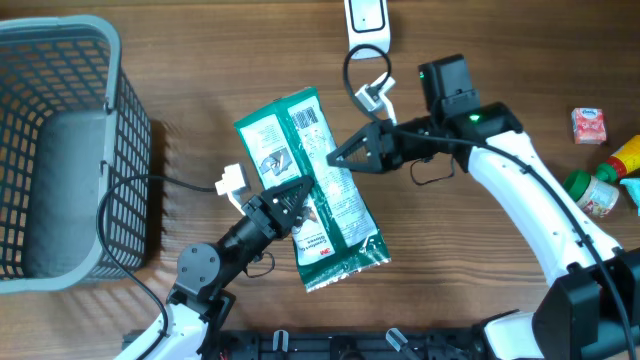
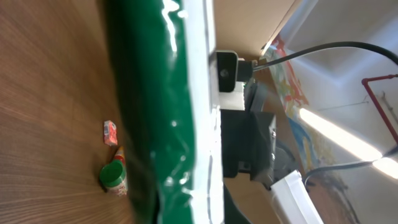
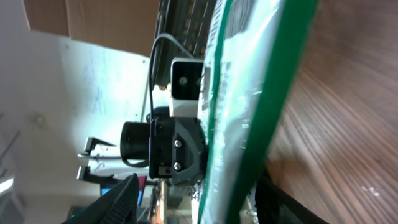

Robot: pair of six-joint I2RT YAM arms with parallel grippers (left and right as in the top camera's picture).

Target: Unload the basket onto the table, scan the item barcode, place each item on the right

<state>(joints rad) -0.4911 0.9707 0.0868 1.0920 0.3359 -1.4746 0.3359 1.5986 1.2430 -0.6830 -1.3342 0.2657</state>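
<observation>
The item (image 1: 318,195) is a flat green and white packet held above the wooden table, its barcode (image 1: 306,118) facing up near the far end. My left gripper (image 1: 290,203) is shut on its left edge. It fills the left wrist view as a green slab (image 2: 165,112) seen edge-on. My right gripper (image 1: 340,155) reaches in from the right, jaws apart on either side of the packet's right edge. In the right wrist view the packet (image 3: 249,112) stands between my right gripper's (image 3: 202,186) two dark fingers (image 3: 127,193), with a gap still showing on the left side.
A white scanner (image 1: 367,20) lies at the table's far edge. A grey basket (image 1: 60,150) stands at the left. A small red box (image 1: 588,125), a green-capped jar (image 1: 590,190) and a yellow bottle (image 1: 630,155) sit at the right edge.
</observation>
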